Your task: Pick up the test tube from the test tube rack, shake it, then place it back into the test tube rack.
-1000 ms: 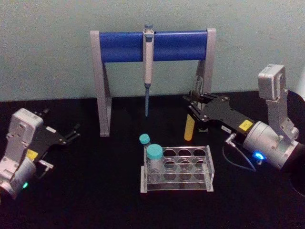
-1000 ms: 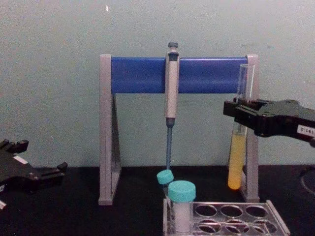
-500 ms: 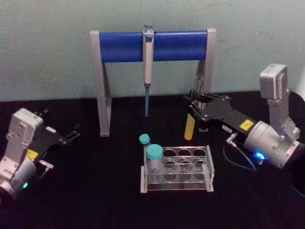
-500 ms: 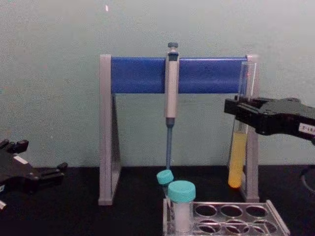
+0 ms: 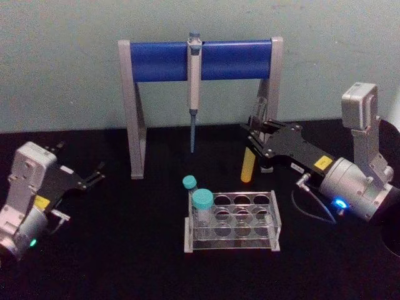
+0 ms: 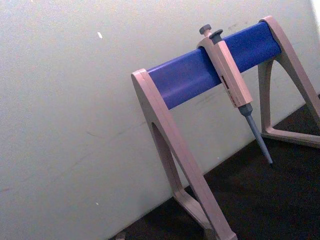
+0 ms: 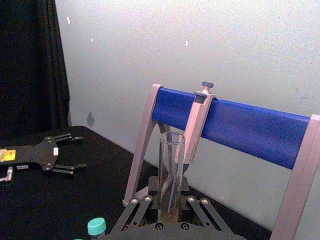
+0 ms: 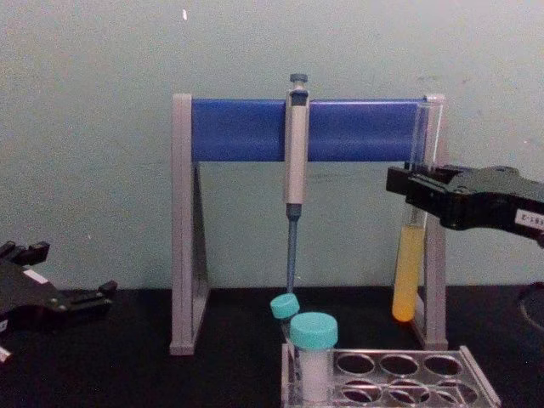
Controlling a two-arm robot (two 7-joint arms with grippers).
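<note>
The right gripper [image 5: 255, 140] is clenched on the test tube [image 5: 249, 167]. Its yellow liquid hangs below the fingers, its open mouth rises above them, and the test tube rack [image 5: 250, 242] sits lower down. Light, slick, brittle and uncapped, it probably wants a firm hold above the liquid. The chest view shows it nearly upright; the right wrist view shows its open rim. The left gripper [image 5: 94, 176] rests far off, fingers spread.

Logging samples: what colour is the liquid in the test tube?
Yellow; test tube clearest in chest view.
</note>
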